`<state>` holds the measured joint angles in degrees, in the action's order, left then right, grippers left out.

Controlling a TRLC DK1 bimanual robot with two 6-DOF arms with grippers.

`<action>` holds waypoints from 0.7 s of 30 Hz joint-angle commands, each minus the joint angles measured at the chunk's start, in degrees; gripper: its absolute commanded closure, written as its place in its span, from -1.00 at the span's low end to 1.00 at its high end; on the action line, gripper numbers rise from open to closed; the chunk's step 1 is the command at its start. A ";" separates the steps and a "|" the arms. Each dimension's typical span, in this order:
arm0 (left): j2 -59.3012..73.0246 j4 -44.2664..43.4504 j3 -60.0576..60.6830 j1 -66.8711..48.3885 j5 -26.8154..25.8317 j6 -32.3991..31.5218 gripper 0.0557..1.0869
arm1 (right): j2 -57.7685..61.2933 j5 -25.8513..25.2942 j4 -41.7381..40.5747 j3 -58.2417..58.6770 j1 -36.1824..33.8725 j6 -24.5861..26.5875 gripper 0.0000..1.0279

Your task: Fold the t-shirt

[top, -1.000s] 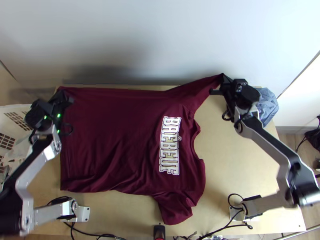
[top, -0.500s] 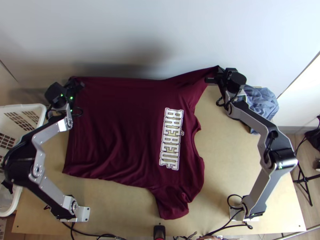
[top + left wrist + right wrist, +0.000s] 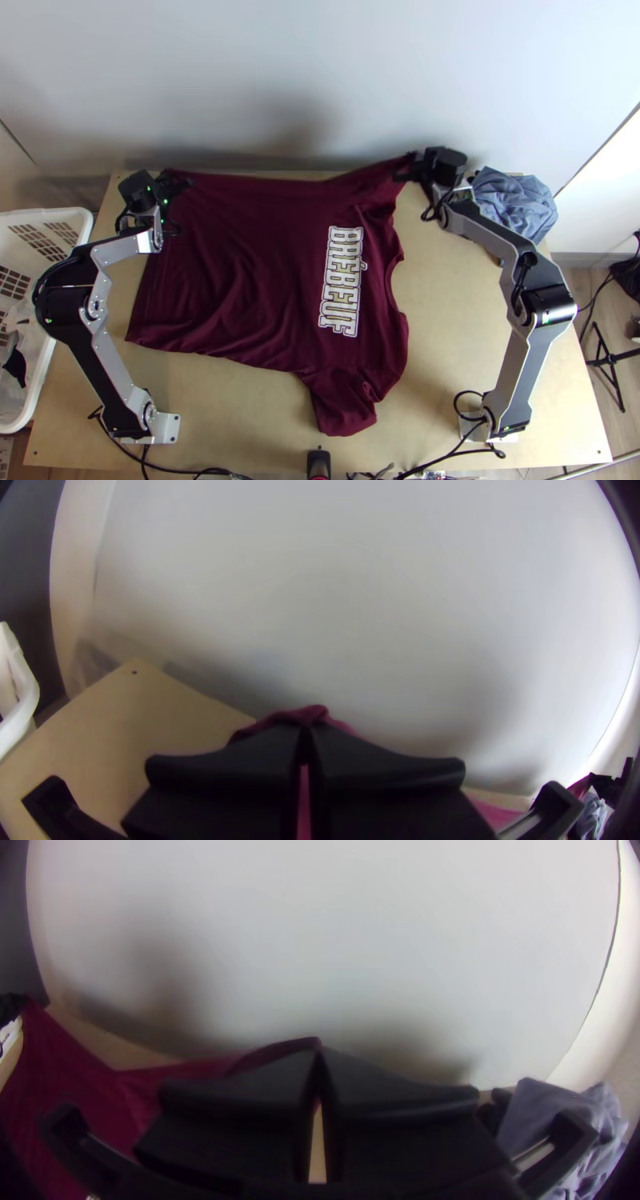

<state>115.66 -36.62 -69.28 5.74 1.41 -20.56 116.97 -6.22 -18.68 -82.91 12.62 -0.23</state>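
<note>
T-shirt (image 3: 248, 264), dark red, lies spread with some wrinkles on the worktop (image 3: 456, 336), its long axis running from side to side. Nearest the front edge is the near sleeve (image 3: 344, 412), flat and pointing toward that edge. Off the left end of the worktop sits a white basket (image 3: 60, 214). Farther in comes the body, hem (image 3: 141, 316) to the left, neckline to the right, with the pale lettering (image 3: 342, 280) close to the neckline.

At the far side, the left gripper (image 3: 305, 737) has its fingers closed on the far hem corner; a fold of red cloth pokes out past their tips. The right gripper (image 3: 319, 1057) is closed too, pinching the end of the far sleeve. Between them the far edge runs fairly straight, then slants up to the right gripper, and looks partly lifted. A crumpled blue-grey cloth (image 3: 516, 204) rests beside the right gripper, and the wall (image 3: 320, 72) rises beyond.

What matters next is that the body lies on the near side of both grippers. The likely fold brings the far edge toward the near one, both arms moving together; if one leads, the shirt may skew.
</note>
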 commanded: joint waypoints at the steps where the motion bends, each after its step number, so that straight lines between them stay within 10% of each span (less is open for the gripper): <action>1: -3.33 5.07 3.36 1.12 -3.17 3.42 0.93 | -5.87 0.07 4.17 8.73 2.67 3.92 0.95; 21: -29.26 19.57 24.01 10.08 -20.22 8.16 0.93 | -28.55 1.74 25.18 19.90 12.16 4.62 0.95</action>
<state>90.52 -20.67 -50.28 12.93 -14.22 -13.41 94.63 -4.62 1.06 -67.05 19.57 4.75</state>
